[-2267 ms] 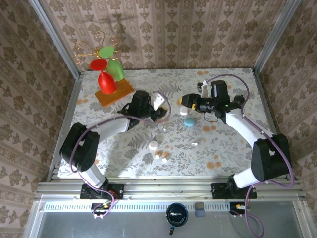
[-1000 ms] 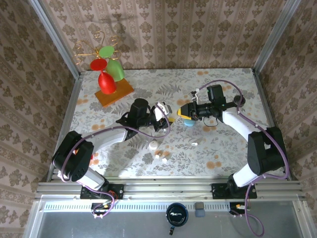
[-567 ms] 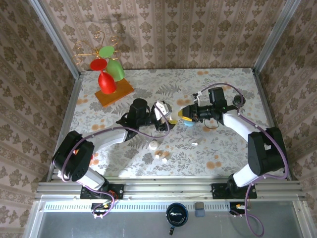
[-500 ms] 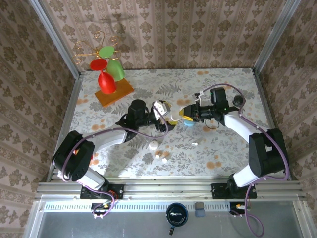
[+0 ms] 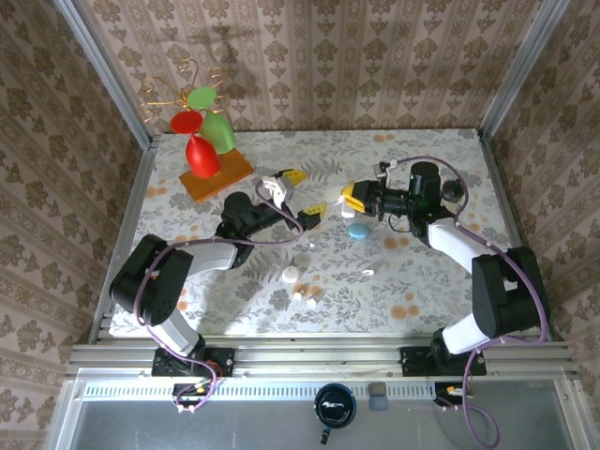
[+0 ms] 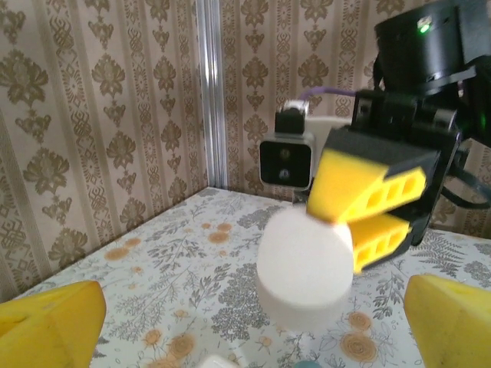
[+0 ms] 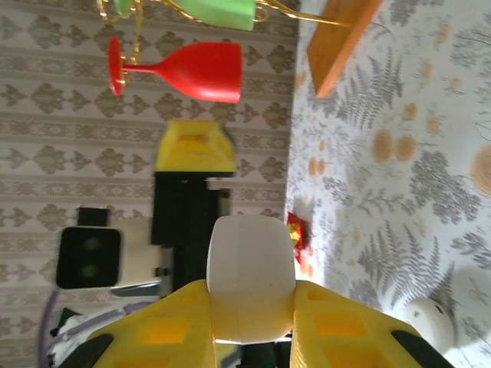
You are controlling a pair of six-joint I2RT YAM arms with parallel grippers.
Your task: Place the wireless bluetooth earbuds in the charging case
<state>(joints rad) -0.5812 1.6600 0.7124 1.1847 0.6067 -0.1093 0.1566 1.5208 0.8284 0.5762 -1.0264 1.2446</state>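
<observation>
Earbuds [image 5: 311, 303] lie loose on the floral surface [image 5: 422, 281] in the top view. Two tiny pale bits sit together, nearer the arm bases than the blue case [image 5: 358, 231] and to its left. A third bit [image 5: 368, 273] lies just on the near side of that case. Another white case [image 5: 292, 275] rests left of the blue case, close to the pair. The right claw [image 5: 351, 200] hangs just beyond the blue case, clamped on a white case [image 5: 349, 213]. The left claw [image 5: 298, 195] is left of the blue case, spread wide with nothing in it. Glasses [image 5: 202, 155], red and green, stand on a board [image 5: 230, 178] well to the left.

From the left wrist, the white case [image 6: 303, 276] hangs above the surface, pinched at its top by the right claw's yellow fingers [image 6: 368, 207]. The left claw's own tips sit far apart at the lower corners, clear of it.

From the right wrist, the white case [image 7: 249, 276] sits between two yellow fingers [image 7: 165, 333], touching both. Beyond it are the left claw's yellow finger [image 7: 196, 146] and a red glass [image 7: 192, 70].
</observation>
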